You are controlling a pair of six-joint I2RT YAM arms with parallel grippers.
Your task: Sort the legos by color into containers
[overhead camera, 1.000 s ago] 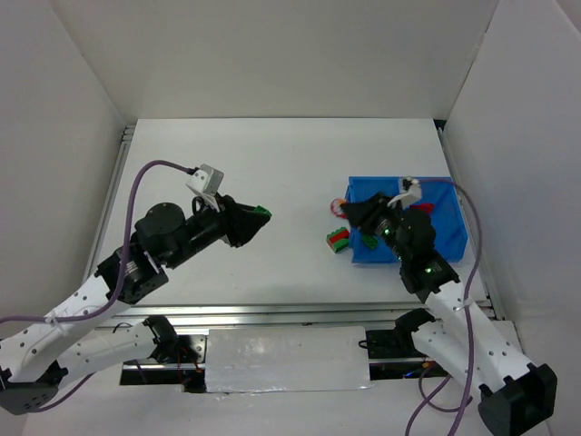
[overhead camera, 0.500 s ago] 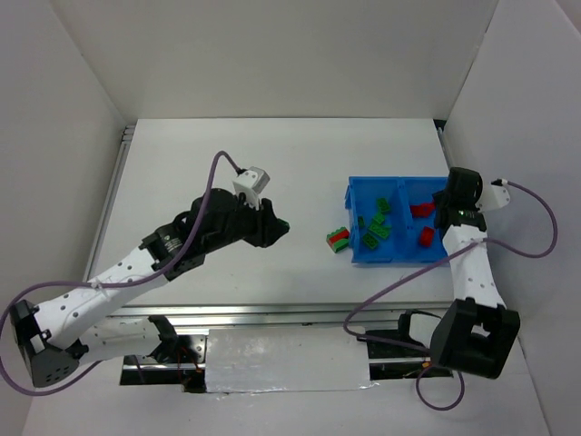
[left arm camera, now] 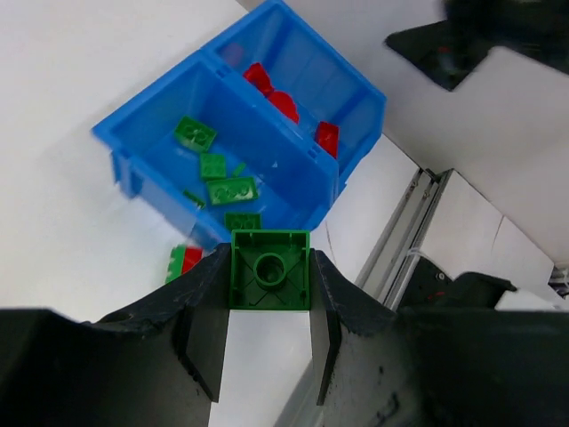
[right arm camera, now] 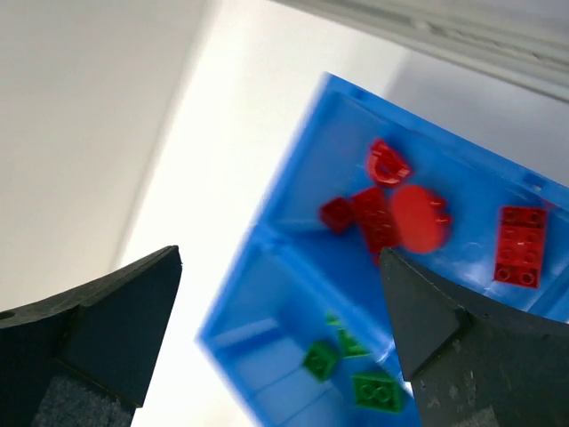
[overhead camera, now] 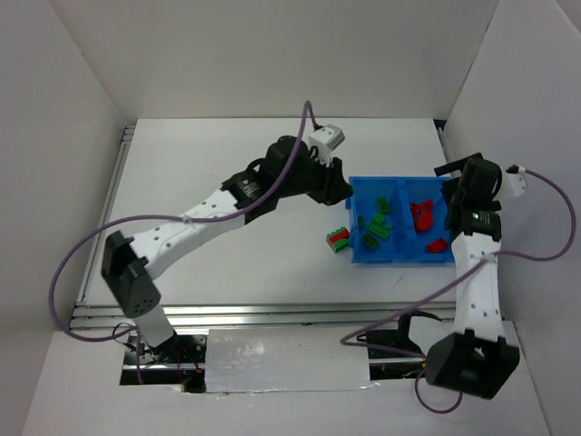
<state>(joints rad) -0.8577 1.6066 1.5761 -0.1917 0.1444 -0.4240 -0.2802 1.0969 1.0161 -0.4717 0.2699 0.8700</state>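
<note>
The left arm (overhead camera: 201, 216) has swung across to the blue bin (overhead camera: 400, 256); the left gripper (overhead camera: 339, 189) pinches a green brick (left arm camera: 270, 281) — hollow underside facing the wrist camera — at its left rim. The bin's long axis runs left-right: green bricks (overhead camera: 377, 227) left, red bricks (overhead camera: 420, 214) right. The right gripper (right arm camera: 280, 302) gapes wide, empty, above it.

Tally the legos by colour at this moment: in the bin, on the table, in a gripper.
Green bricks loose in the bin: at least 4
Green brick held in the left gripper: 1
Red pieces in the bin: about 5
Red-green joined piece on the table: 1
Total: at least 11
</note>
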